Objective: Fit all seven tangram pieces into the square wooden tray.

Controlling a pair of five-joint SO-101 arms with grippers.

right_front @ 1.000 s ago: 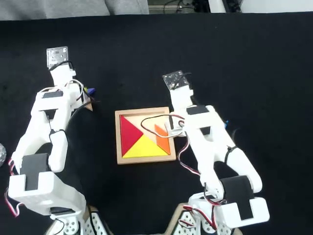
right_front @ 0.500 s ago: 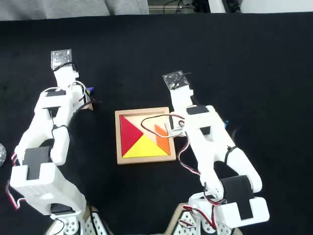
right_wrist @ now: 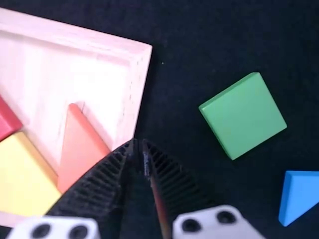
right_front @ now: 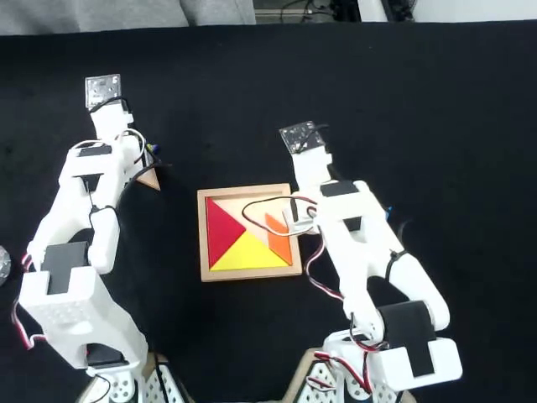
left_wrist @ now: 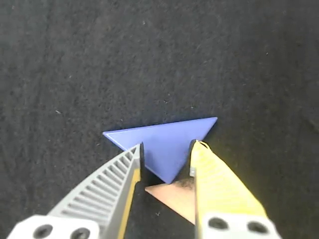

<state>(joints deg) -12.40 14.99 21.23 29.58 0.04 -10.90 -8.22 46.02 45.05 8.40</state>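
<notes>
Tray: square wooden tray (right_front: 204, 235) mid-table on black cloth (right_front: 436, 126), holding red triangle (right_front: 222, 228), yellow triangle (right_front: 247, 253) and orange parallelogram (right_wrist: 79, 144)
Loose pieces: green square (right_wrist: 242, 114) and light blue piece (right_wrist: 299, 194) beside the tray; blue triangle (left_wrist: 154, 139) and tan triangle (left_wrist: 174, 195) well apart from it
Left gripper (left_wrist: 168, 146): spread open, straddling the blue triangle's corner
Right gripper (right_wrist: 138, 144): closed on nothing, over the tray's rim by the orange parallelogram

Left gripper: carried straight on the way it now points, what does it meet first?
Most likely the blue triangular tangram piece: the open left gripper points down at it and straddles one of its corners. A tan triangular piece lies just beside that corner. The gap above the blue piece is unclear.
</notes>
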